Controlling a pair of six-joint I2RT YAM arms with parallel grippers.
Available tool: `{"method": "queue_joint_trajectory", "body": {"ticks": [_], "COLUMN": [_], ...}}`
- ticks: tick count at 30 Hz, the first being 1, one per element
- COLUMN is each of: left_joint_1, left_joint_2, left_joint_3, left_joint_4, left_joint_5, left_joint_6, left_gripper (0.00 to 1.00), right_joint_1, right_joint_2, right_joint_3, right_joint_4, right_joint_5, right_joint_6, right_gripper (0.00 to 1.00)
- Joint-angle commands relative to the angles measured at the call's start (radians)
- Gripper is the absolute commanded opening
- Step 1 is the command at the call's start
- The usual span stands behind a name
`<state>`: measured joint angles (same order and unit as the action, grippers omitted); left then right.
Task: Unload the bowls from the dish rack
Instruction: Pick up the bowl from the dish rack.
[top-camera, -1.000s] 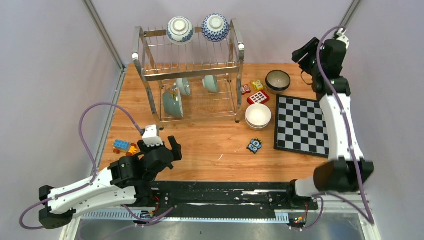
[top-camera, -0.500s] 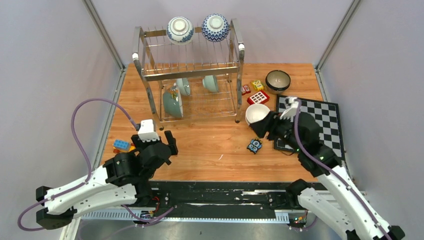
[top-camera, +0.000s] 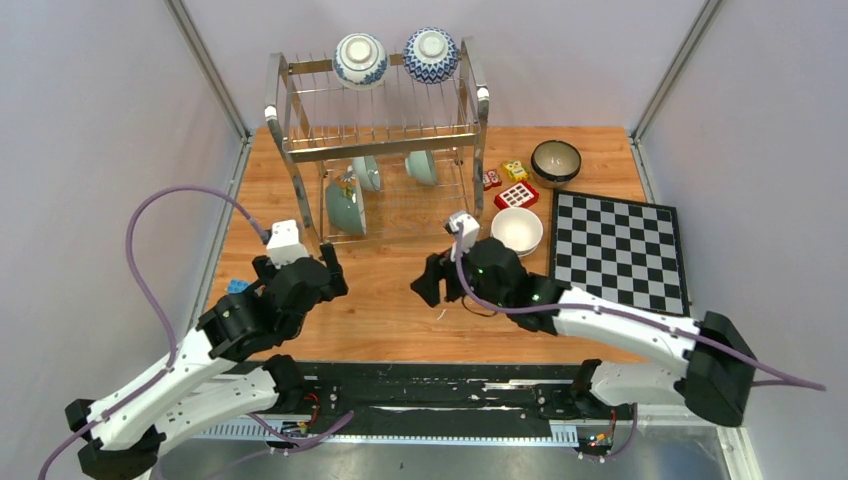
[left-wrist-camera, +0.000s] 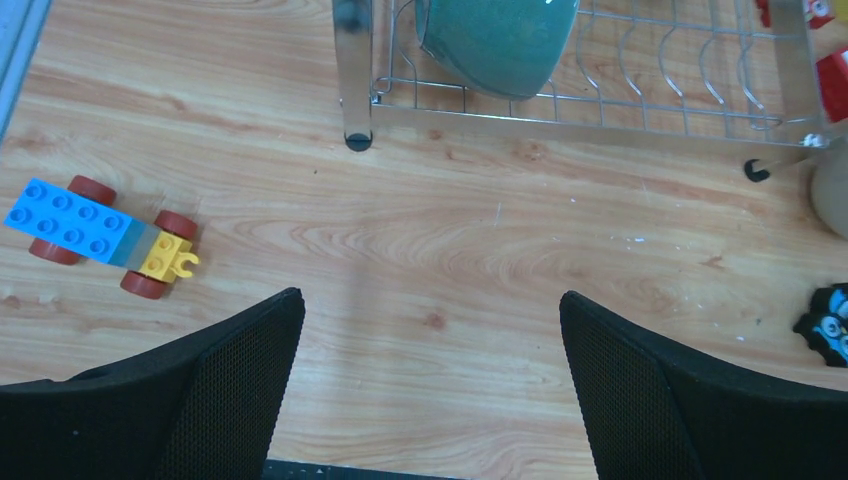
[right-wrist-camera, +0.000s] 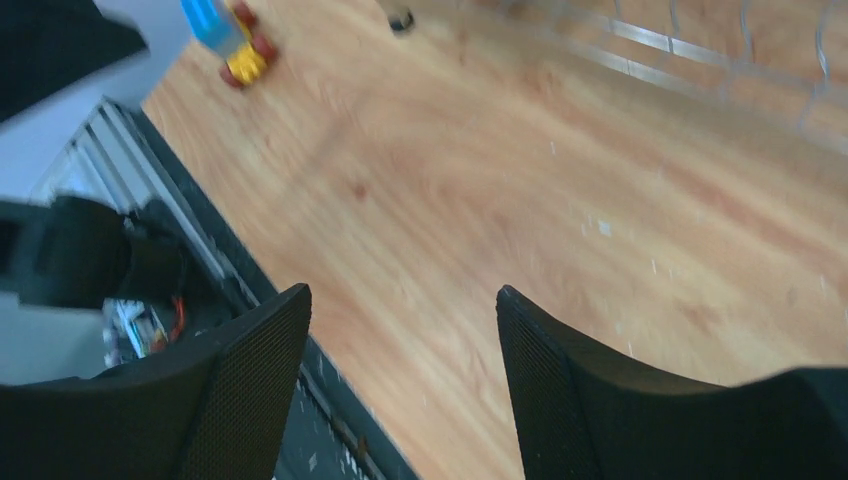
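Note:
The steel dish rack (top-camera: 300, 188) stands at the back of the table. Two blue-and-white bowls (top-camera: 360, 58) sit upside down on its top tier. Three celadon bowls stand on edge in the lower tier, the largest (top-camera: 345, 208) at the front left; it also shows in the left wrist view (left-wrist-camera: 497, 40). A cream-white bowl (top-camera: 517, 230) and a dark brown bowl (top-camera: 555, 160) sit on the table right of the rack. My left gripper (top-camera: 298, 264) (left-wrist-camera: 430, 310) is open and empty in front of the rack. My right gripper (top-camera: 428, 282) (right-wrist-camera: 405, 310) is open and empty, well above mid-table, pointing left.
A chessboard (top-camera: 618, 250) lies at the right. Toy blocks (top-camera: 516, 182) lie between the two table bowls. A blue and yellow toy car (left-wrist-camera: 100, 237) (right-wrist-camera: 230, 40) lies at the left. An owl toy (left-wrist-camera: 825, 325) lies at the right of the left wrist view.
My right arm has swung from the far right corner down and across to mid-table, passing the cream bowl. My left gripper has moved forward toward the rack.

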<state>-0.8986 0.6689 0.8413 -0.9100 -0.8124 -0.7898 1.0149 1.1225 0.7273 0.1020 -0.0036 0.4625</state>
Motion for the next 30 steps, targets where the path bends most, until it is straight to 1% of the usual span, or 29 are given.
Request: {"method": "queue_joint_trajectory", "body": {"ticks": [1,3,5,8,9,12,14,17,21,24,30], "left_joint_1": [0.009,0.009,0.009,0.009,0.009,0.009,0.009,0.008,0.008,0.009,0.008], "left_joint_2": [-0.102,-0.147,-0.186,-0.242,-0.255,-0.28,-0.288,-0.285,-0.273,-0.272,-0.276], "left_joint_3": [-0.01,-0.027,-0.041,-0.038,-0.038,-0.046,-0.054,-0.06,-0.059,-0.062,-0.077], "left_joint_4": [-0.1,-0.124,-0.15,-0.164,-0.17,-0.179,-0.164,-0.146,-0.138,-0.134,-0.118], "left_joint_5": [0.036,0.055,0.065,0.066,0.06,0.049,0.058,0.068,0.076,0.075,0.08], "left_joint_6": [-0.044,-0.064,-0.099,-0.117,-0.125,-0.146,-0.136,-0.122,-0.102,-0.102,-0.102], "left_gripper": [1.0,1.0,1.0,1.0,1.0,1.0,1.0,1.0,1.0,1.0,1.0], "right_joint_1": [-0.022,-0.057,-0.1,-0.149,-0.16,-0.188,-0.207,-0.225,-0.227,-0.226,-0.228], "right_joint_2": [0.155,0.25,0.349,0.486,0.52,0.623,0.686,0.761,0.829,0.866,0.92], "right_joint_3": [0.146,0.189,0.232,0.305,0.325,0.382,0.418,0.461,0.536,0.576,0.607], "right_joint_4": [0.292,0.386,0.478,0.577,0.599,0.702,0.761,0.829,0.816,0.76,0.728], "right_joint_5": [-0.023,-0.076,-0.159,-0.224,-0.241,-0.3,-0.331,-0.351,-0.373,-0.37,-0.364], "right_joint_6": [0.005,0.058,0.12,0.156,0.16,0.187,0.221,0.265,0.276,0.267,0.262], "right_gripper": [0.75,0.83,0.89,0.89,0.89,0.82,0.77,0.73,0.73,0.73,0.7]}}
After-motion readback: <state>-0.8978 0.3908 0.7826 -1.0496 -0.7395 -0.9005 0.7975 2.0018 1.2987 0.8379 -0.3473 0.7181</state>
